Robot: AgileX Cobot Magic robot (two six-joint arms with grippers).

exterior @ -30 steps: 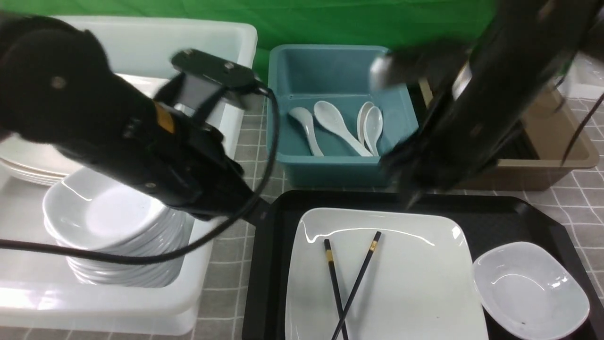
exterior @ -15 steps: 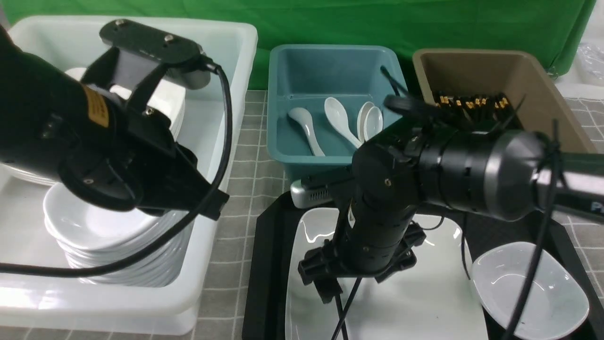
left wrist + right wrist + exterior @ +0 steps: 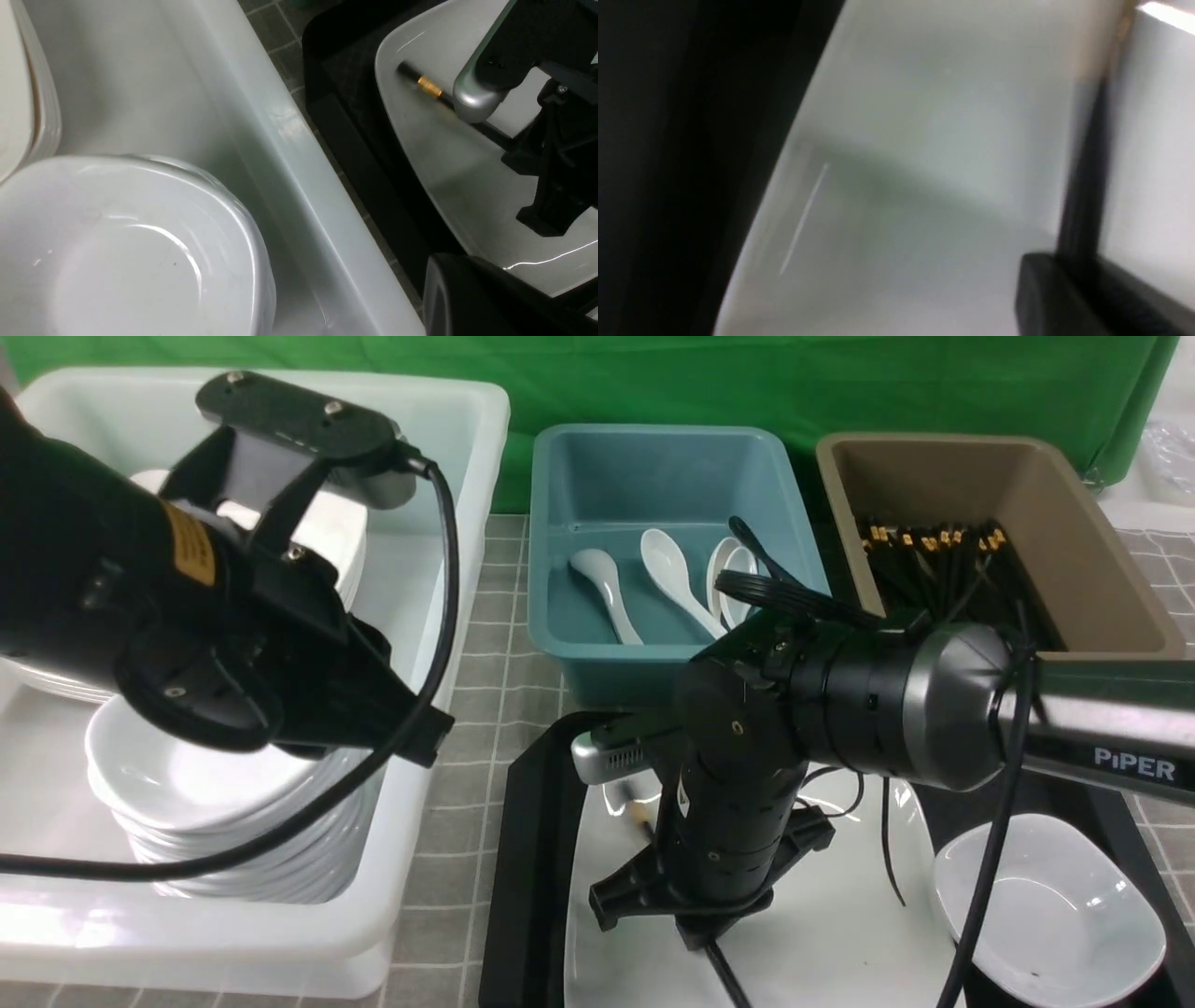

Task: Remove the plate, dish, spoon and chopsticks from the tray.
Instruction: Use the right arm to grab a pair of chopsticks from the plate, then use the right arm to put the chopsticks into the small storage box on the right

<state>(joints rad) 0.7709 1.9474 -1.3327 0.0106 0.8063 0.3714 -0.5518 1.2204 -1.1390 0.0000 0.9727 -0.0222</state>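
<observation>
Chopsticks [image 3: 427,86]: pinched by right gripper [image 3: 698,933], inside tray [image 3: 527,859]
Surface: grey checked cloth [image 3: 485,644], green backdrop [image 3: 653,378]
Left gripper [image 3: 486,303]: empty
Change: chopsticks shifted

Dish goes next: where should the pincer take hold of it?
Grip the dish at its right rim from above, one finger inside, one outside. It lies flat and shallow, likely too wide to span, and the plate sits close on its left.
</observation>
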